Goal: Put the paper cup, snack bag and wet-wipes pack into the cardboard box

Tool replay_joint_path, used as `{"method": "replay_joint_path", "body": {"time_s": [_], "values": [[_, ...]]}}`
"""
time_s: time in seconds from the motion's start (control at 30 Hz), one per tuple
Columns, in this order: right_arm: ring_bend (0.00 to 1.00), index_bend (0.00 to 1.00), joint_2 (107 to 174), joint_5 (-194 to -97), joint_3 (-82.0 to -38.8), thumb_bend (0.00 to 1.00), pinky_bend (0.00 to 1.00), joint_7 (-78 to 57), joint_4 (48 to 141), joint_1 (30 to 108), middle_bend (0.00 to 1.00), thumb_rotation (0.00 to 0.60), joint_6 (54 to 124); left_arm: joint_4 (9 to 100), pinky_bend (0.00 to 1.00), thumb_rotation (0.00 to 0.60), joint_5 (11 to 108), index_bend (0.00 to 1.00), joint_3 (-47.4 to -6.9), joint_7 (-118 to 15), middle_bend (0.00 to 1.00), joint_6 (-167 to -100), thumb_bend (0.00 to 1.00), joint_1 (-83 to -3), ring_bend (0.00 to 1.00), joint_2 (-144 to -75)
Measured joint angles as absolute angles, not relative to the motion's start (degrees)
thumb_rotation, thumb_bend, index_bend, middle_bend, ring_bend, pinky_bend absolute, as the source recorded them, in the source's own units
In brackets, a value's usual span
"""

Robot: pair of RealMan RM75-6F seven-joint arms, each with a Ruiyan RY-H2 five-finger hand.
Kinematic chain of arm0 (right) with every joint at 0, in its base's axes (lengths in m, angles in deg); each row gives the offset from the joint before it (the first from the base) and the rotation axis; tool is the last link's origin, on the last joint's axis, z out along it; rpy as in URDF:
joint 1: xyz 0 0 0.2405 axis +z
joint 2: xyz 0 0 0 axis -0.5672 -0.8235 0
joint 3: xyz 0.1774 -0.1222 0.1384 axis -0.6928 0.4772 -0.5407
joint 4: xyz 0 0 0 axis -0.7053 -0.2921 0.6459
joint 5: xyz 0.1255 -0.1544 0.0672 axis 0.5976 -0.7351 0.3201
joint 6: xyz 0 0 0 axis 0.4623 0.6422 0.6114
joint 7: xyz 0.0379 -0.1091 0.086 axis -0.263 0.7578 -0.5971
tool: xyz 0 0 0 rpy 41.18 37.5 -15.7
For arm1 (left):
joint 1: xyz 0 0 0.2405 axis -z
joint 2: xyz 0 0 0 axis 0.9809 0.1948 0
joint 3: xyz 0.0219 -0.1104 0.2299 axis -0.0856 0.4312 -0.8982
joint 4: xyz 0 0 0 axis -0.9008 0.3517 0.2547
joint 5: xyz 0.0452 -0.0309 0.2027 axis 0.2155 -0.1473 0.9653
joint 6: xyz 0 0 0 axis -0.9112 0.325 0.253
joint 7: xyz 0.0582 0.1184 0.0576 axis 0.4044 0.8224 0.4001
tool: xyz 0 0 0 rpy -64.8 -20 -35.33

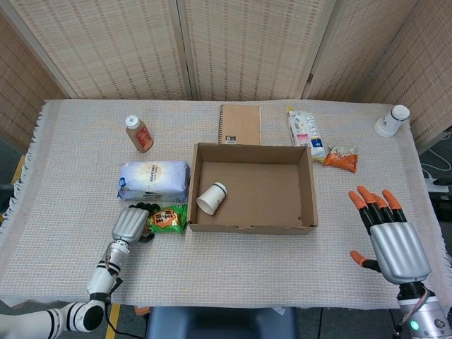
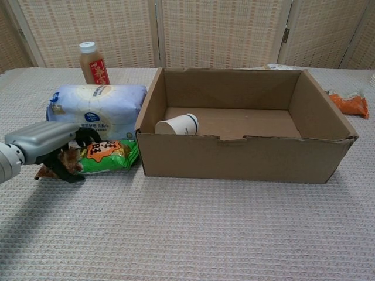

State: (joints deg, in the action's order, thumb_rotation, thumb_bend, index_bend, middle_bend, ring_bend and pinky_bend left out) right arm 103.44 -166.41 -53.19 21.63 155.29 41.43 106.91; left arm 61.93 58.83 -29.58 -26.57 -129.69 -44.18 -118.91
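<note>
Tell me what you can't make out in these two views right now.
- Left hand on the snack bag: in both views its back covers the bag's end, so a closed grip can't be confirmed.
- Right hand: missing from the chest view.
- Paper cup in the cardboard box: chest view, front wall hides its lower side.
- Wet-wipes pack: print too small to read.

Staged test room: woven screens (image 1: 247, 46), cloth-covered table (image 1: 233, 275).
</note>
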Motion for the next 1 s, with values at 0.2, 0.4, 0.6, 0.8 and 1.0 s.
{"method": "replay_joint_path", "body": {"time_s": [0.2, 0.4, 0.6, 0.8, 1.0], "values": [[0.0, 0.05, 103.1, -166.4, -53.2, 0.08, 0.0, 21.2, 155.3, 41.5, 0.0, 0.6, 106.8, 59.4, 0.83, 0.6, 63.2, 0.69, -29.4, -28.8, 0.78, -133.7, 0.35, -45.0, 0.69, -120.8], [0.0, 0.05, 103.1, -166.4, -53.1, 0.08, 0.0, 21.2, 155.3, 41.6, 0.0, 0.6, 106.8, 59.0, 0.91, 0.6, 67.1, 0.8, -29.2, -31.2, 0.9, -137.1, 0.43, -46.2, 0.79, -120.5], [0.0, 0.05, 103.0, -166.2, -53.3, 0.08, 0.0, 20.9, 155.3, 41.6, 0.0, 0.6, 107.0, 64.8, 0.93, 0.6, 68.1, 0.81, -29.1, -31.0, 0.91, -139.5, 0.44, -47.7, 0.8, -116.2], [0.0, 0.05, 102.8, -166.0, -53.4, 0.08, 0.0, 20.7, 155.3, 41.9, 0.0, 0.6, 106.5, 75.4, 0.93, 0.6, 71.3, 0.81, -29.1, -29.6, 0.92, -145.3, 0.45, -50.6, 0.81, -107.4], [0.0, 0.05, 103.4, -165.9, -53.2, 0.08, 0.0, 21.5, 155.3, 42.5, 0.0, 0.6, 105.5, 86.0, 0.93, 0.6, 73.0, 0.82, -25.1, -24.8, 0.93, -146.7, 0.45, -49.6, 0.81, -98.5]]}}
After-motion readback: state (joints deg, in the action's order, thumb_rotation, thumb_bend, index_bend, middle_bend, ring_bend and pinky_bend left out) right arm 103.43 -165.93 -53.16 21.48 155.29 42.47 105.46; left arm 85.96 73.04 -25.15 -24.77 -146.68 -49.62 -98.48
